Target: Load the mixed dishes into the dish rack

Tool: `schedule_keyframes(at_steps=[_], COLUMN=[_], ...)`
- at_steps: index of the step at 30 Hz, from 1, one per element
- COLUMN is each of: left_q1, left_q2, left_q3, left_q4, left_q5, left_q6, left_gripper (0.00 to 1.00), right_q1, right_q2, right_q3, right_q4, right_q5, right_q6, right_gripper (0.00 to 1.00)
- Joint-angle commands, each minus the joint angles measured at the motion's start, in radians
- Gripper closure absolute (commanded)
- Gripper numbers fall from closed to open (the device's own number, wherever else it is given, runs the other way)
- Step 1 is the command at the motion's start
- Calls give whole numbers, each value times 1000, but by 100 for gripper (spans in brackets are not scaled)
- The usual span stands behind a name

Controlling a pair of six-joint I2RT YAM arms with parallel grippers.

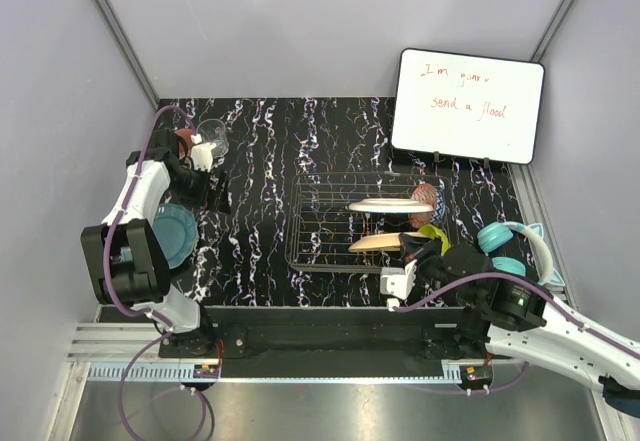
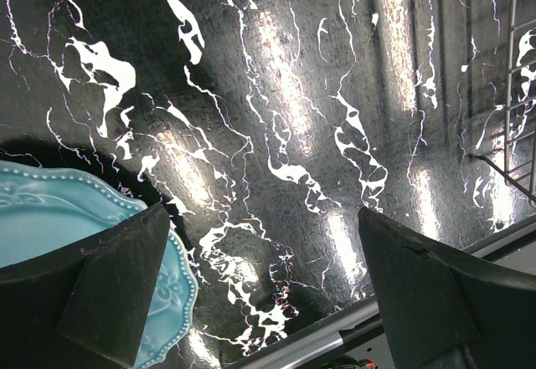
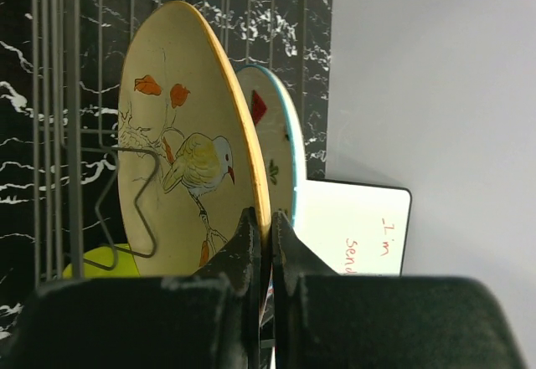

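Note:
The dish rack (image 1: 320,223) stands mid-table. A white plate with red marks (image 1: 390,204) stands on edge in it. Just nearer is the peach bird-pattern plate (image 1: 372,242), also on edge inside the rack wires (image 3: 75,135). My right gripper (image 3: 268,222) is shut on the rim of the peach plate (image 3: 167,151); the white plate (image 3: 275,135) is close behind it. A red-white patterned bowl (image 1: 426,198) and a lime-green bowl (image 1: 433,233) sit at the rack's right end. My left gripper (image 2: 261,218) hangs open and empty over the table beside the teal plate (image 2: 50,218). A clear glass (image 1: 212,133) and a mug (image 1: 185,141) stand far left.
A whiteboard (image 1: 467,104) with red writing leans at the back right. Small teal curved objects (image 1: 497,238) lie right of the rack, near my right arm. The teal plate (image 1: 177,236) lies by the left arm's base. The table's front rail (image 2: 352,323) is well in front of my left gripper.

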Motion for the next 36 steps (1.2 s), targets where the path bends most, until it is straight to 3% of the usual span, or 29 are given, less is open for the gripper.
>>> schedule_keyframes(at_steps=[1, 10, 22, 36], left_q1=[-1, -1, -1, -1], left_q2=[2, 3, 5, 32], left_q3=[1, -22, -40, -45], left_q4=[12, 21, 23, 24], left_q5=[7, 1, -25, -31], left_q6=[6, 5, -3, -5], left_gripper=[1, 1, 1, 1], right_q1=[0, 0, 1, 0], right_q2=[-27, 28, -63, -53], right_q3=[13, 147, 9, 38], right_q4=[173, 210, 377, 420], right_q5=[41, 30, 93, 106], right_q6=[-7, -144, -239, -259], right_gripper=[100, 100, 100, 100])
